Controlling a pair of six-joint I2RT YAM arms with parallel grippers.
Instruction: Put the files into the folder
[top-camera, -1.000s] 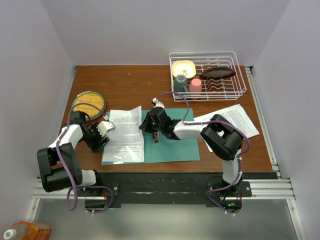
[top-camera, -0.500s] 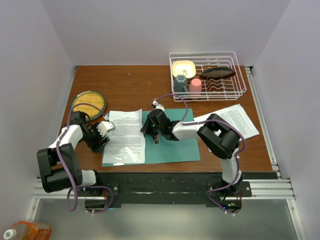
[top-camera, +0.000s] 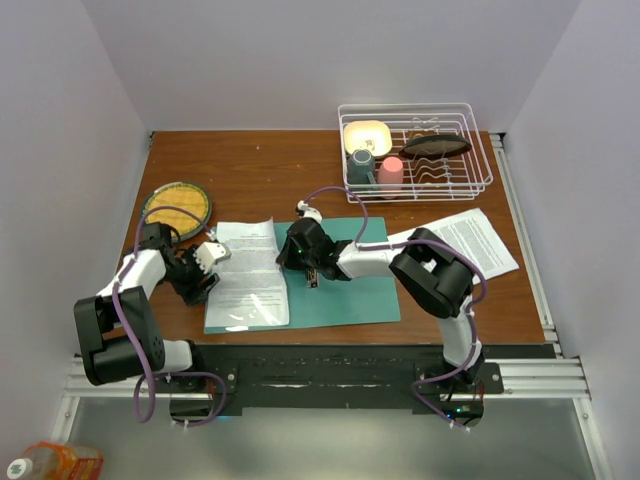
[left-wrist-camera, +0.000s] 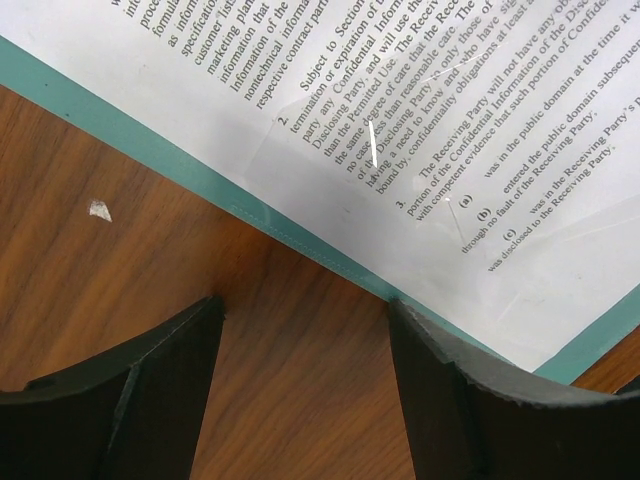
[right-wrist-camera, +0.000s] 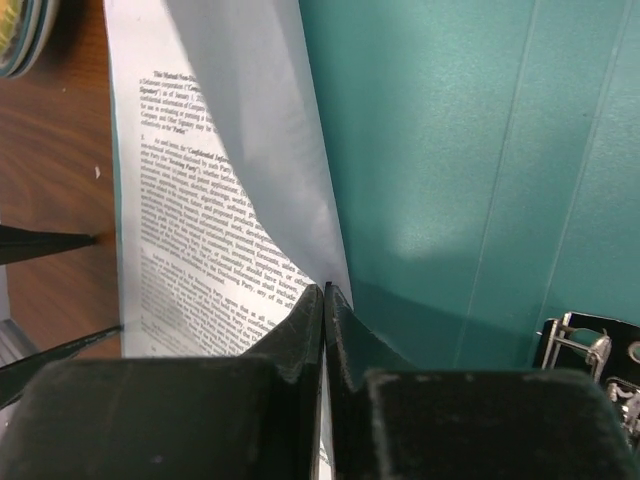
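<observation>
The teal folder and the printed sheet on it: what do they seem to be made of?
Folder: apparently thin card, perhaps plastic-coated. It is teal and faintly glossy, since a soft light patch shows on its flat face. Printed sheet: thin white paper, matte. It curls up softly where the right fingers pinch its edge.
</observation>
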